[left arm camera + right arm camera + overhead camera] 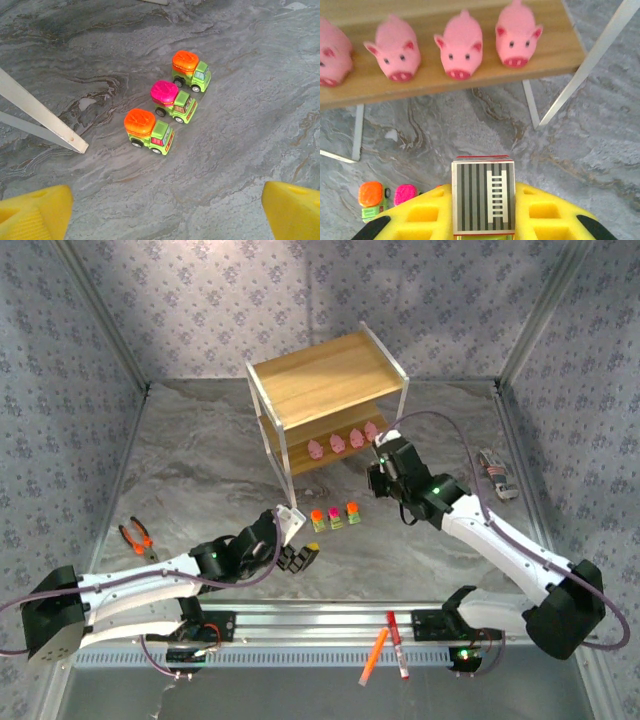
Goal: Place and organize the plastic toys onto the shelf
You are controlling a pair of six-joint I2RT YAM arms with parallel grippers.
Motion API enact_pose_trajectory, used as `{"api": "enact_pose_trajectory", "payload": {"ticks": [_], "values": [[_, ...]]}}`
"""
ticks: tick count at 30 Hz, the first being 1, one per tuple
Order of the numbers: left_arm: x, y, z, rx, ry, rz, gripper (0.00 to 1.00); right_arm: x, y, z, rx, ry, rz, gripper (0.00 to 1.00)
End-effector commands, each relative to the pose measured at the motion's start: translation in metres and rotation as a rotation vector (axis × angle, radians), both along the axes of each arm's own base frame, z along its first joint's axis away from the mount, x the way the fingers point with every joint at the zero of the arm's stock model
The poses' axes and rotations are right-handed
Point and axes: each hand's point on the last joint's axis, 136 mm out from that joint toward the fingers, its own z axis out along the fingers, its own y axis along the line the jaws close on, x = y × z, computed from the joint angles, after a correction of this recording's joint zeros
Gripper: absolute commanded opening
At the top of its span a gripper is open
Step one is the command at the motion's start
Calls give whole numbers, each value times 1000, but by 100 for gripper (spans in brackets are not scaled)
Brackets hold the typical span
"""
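- The right gripper (383,452) is seen closed narrowly on a striped-top toy (482,195). The toy's flat rectangular roof is marked with black and grey stripes, a white ladder figure and a thin red edge. It is clamped between yellow plastic fingers (420,217) moulded with square recesses.
- Just ahead of that gripper the shelf (325,385) is found: two light wooden boards with visible grain, carried in a thin white metal frame.
- On the lower board, directly beyond the clamped toy, four pink pigs (461,50) are lined up side by side, snouts turned toward the gripper. They are smooth, rounded and matte, with pointed ears and dot eyes.
- The left gripper (167,212) is spread wide, its blocky yellow fingertips set at either lower corner of the wrist view.
- Ahead of the left gripper three trucks (174,102) are parked close together in a diagonal row on the bench (260,125). Glossy yellow-green cabs and black wheels are topped by domed loads: orange nearest, pink in the middle, orange farthest.
- The bench is surfaced in grey with marbled veining.
- Well apart to the left of the left gripper, orange-handled pliers (137,537) are laid on the bench.
- Behind both grippers, at the near rail, an orange marker pen (374,656) and a red marker pen (397,645) are seen.
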Motion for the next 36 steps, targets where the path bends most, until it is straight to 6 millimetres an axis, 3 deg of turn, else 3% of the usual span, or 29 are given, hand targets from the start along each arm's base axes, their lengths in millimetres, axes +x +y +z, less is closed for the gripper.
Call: {"api": "enact_pose_trajectory", "payload": {"ticks": [1,12,25,36], "values": [[0,-1,9,-34,-3,-5,97,-6,-7,28,-35,-32,11,24],[0,0,9,-38,-6,-3,97,-3,-6,97,-9,-138,34,22],[0,1,10,-40,-10,2,97,8,2,155,-20,-231,67,21],[1,2,12,-41,-15,6,97,31,23,204,-10,-300,107,22]]}}
